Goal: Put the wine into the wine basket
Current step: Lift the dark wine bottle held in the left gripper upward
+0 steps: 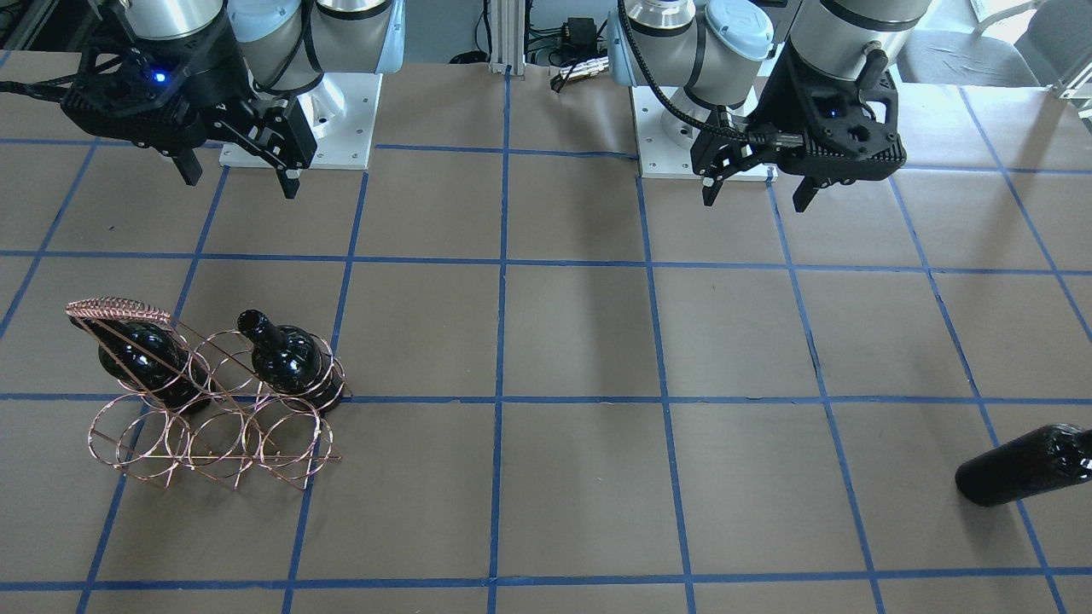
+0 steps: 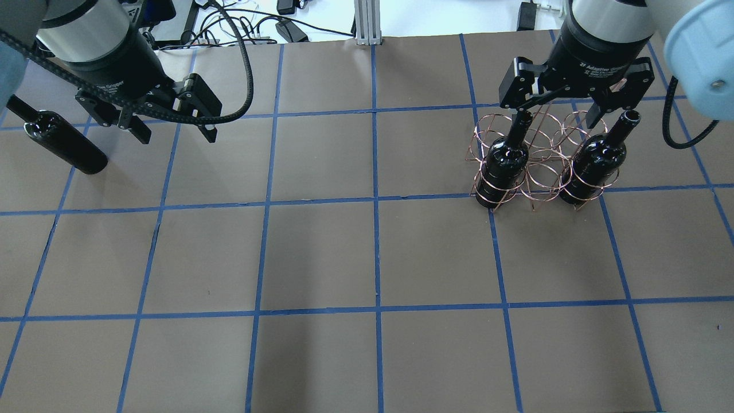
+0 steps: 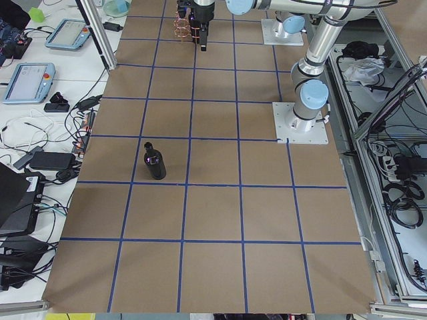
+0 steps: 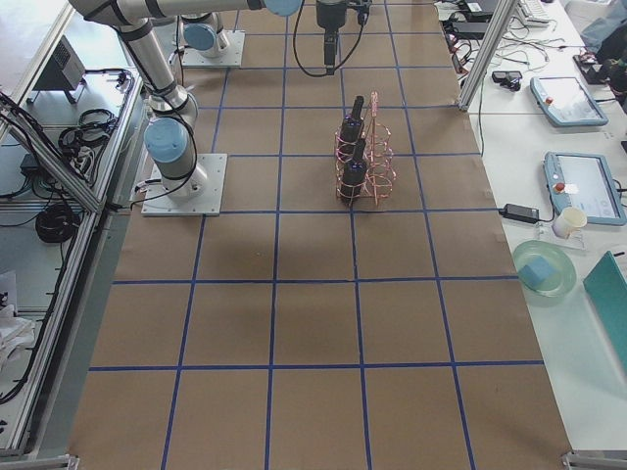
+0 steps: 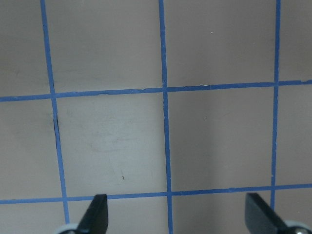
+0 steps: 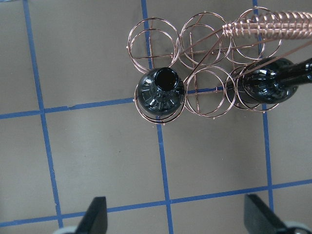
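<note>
The loose wine bottle (image 2: 63, 143) stands upright at the table's far left; it also shows in the front view (image 1: 1024, 465) and the left view (image 3: 155, 162). My left gripper (image 2: 178, 136) hangs open and empty just right of it, above the table (image 5: 178, 217). The copper wine basket (image 2: 542, 170) stands at the right, with two more bottles (image 2: 504, 166) (image 2: 593, 163) neck-up in its end rings. My right gripper (image 2: 550, 112) hovers open and empty above the basket (image 6: 263, 22), with both bottles (image 6: 160, 92) (image 6: 265, 85) below it.
The table is brown paper with a blue tape grid (image 2: 375, 201). The arm bases (image 1: 299, 128) (image 1: 699, 145) stand at the robot's edge. Cables and devices lie beyond the far edge (image 2: 287, 28).
</note>
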